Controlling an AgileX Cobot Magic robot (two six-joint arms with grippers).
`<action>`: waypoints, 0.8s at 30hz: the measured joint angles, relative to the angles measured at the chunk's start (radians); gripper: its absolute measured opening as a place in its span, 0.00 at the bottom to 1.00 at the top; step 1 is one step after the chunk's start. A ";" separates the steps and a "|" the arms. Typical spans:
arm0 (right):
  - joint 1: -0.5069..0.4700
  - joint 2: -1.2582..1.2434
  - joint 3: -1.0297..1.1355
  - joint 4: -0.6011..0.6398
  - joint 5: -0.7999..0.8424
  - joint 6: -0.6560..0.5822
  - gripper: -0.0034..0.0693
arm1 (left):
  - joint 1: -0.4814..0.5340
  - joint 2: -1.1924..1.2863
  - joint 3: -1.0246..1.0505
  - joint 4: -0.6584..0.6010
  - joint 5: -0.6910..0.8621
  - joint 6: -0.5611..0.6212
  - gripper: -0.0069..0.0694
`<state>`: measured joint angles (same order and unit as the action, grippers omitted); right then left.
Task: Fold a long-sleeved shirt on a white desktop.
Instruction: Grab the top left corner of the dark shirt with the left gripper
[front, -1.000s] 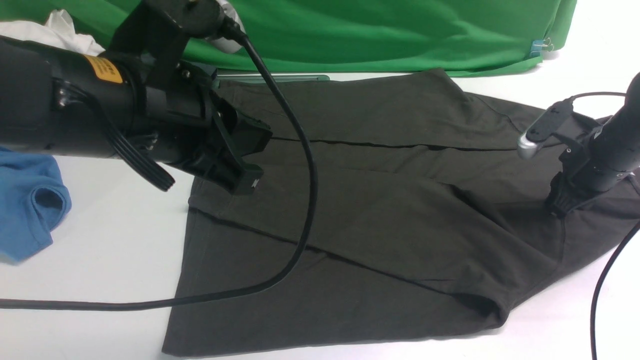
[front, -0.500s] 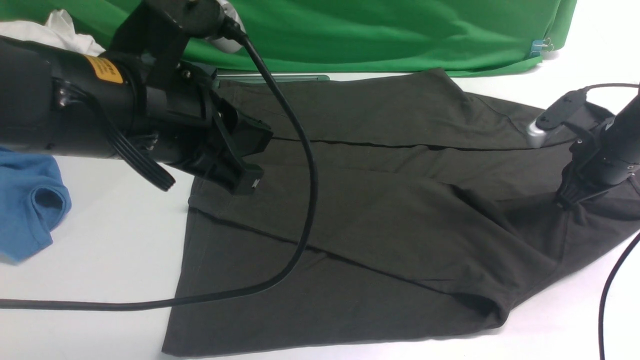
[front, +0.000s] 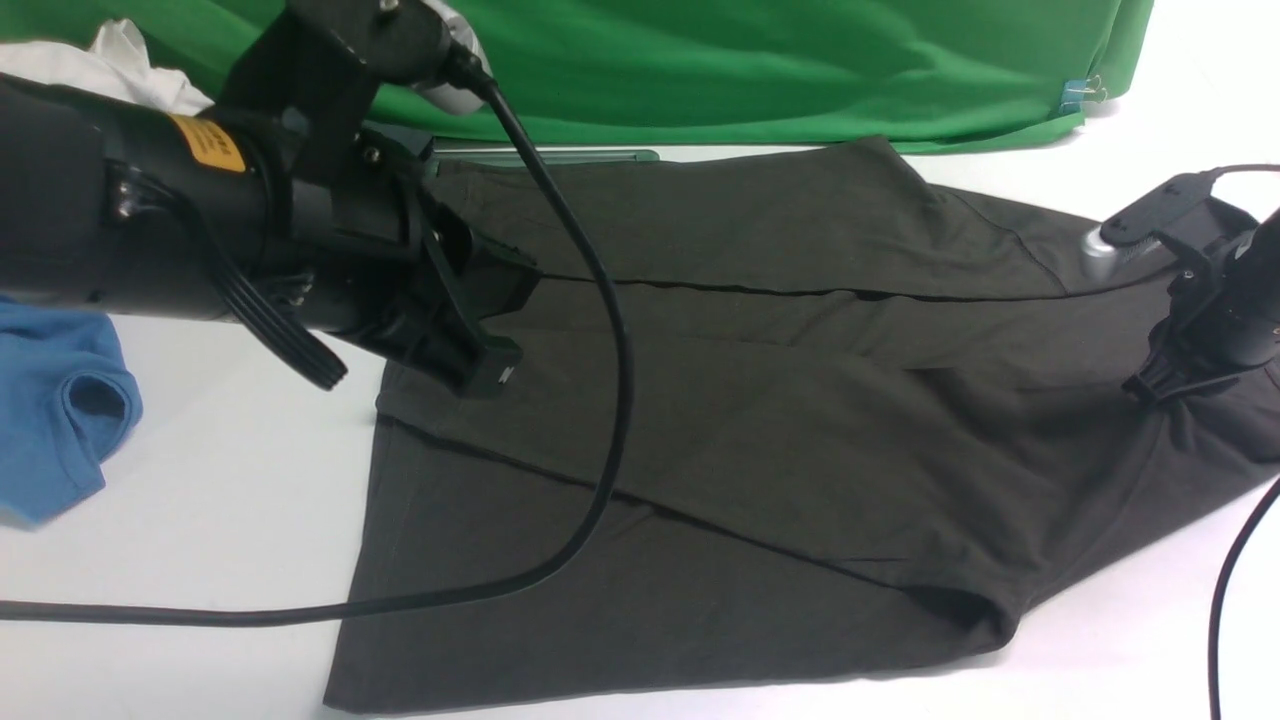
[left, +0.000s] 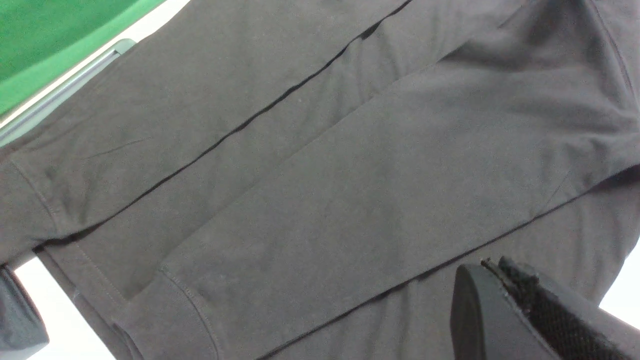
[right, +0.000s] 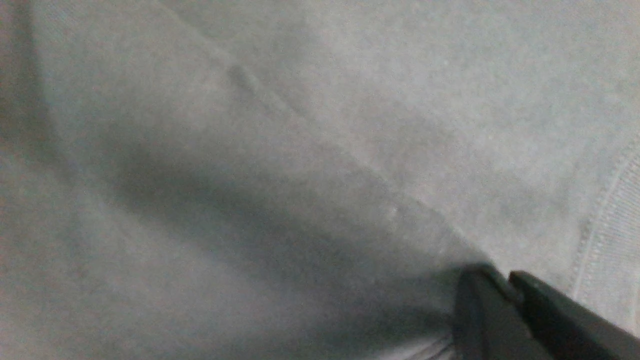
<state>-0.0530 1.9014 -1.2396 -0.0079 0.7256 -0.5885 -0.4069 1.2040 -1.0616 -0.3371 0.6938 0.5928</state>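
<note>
The long-sleeved shirt (front: 760, 440) lies flat on the white surface (front: 200, 480), filling its middle from 9 to 3 o'clock, with both sleeves already laid along the body. A black cable (front: 600, 400) trails over its near half.

At the shirt's 3 o'clock end, the right end effector (front: 1150, 388) is closed on a small pinch of cloth, which rises in a slight tent to its tips. At about 10 o'clock, the left end effector (front: 490, 365) hovers over the other end, closed and holding nothing.

The step in hand looks like tugging the 3 o'clock end outward to straighten it. To do it well, the right arm should stay low and pull gently so the sleeves are not dragged askew. One pinch on a wide end may leave the corners uneven. The left arm could press the 9 o'clock end down as an anchor.

Farther back, a blue shirt (front: 60, 400) sits at 9 o'clock and a green cloth (front: 760, 60) hangs at 12.

The right wrist view shows a ribbed neckband (right: 607, 215) just beside the closed right end effector (right: 497, 280), so the grip is near the neck, which the front view hides. The left wrist view shows the sleeve cuffs (left: 170, 310) and confirms that the left end effector (left: 492, 270) is clear of the cloth.
</note>
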 joint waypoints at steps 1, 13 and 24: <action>0.000 0.000 0.000 -0.011 0.000 0.018 0.08 | 0.000 0.000 0.000 0.002 0.002 0.000 0.11; -0.002 -0.001 0.000 -0.050 0.007 0.171 0.34 | 0.000 0.001 0.000 0.034 0.015 -0.012 0.11; 0.091 -0.232 0.002 -0.053 0.106 0.238 0.67 | 0.210 0.254 -0.165 0.032 0.054 0.061 0.11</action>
<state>0.0385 1.6695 -1.2375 -0.0610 0.8314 -0.3504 -0.1972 1.4580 -1.2268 -0.3056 0.7477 0.6540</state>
